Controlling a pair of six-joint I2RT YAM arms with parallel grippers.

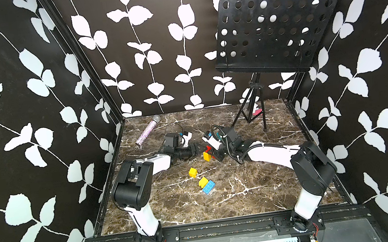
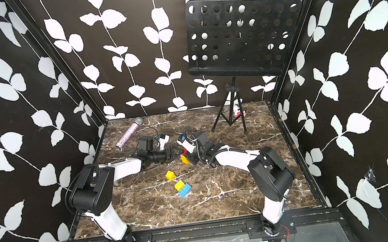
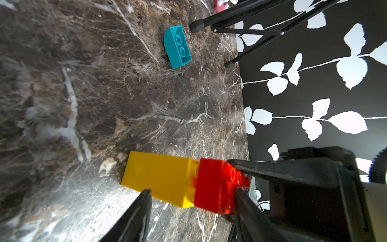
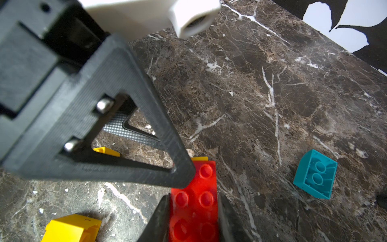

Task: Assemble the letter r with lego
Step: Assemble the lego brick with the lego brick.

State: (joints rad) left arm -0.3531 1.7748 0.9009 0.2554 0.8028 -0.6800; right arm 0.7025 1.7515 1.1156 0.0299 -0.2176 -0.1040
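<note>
A lego stack, a long yellow brick (image 3: 159, 180) plugged into a red brick (image 3: 211, 186), hangs between my two grippers at mid table (image 1: 207, 153). My right gripper (image 4: 194, 196) is shut on the red brick's (image 4: 194, 211) sides. My left gripper (image 3: 192, 189) brackets the stack lengthwise, one fingertip on the red studs and the other against the yellow. A loose yellow brick (image 1: 193, 172) lies nearer the front. Beside it, another yellow (image 1: 203, 182) sits on a blue brick (image 1: 208, 188). A teal brick (image 4: 315, 174) lies on its side, apart from the rest.
A black music stand (image 1: 273, 32) on tripod legs (image 1: 250, 114) fills the back right corner. A glittery purple microphone (image 1: 147, 130) lies at the back left. Patterned walls close in three sides of the marble table (image 1: 261, 194).
</note>
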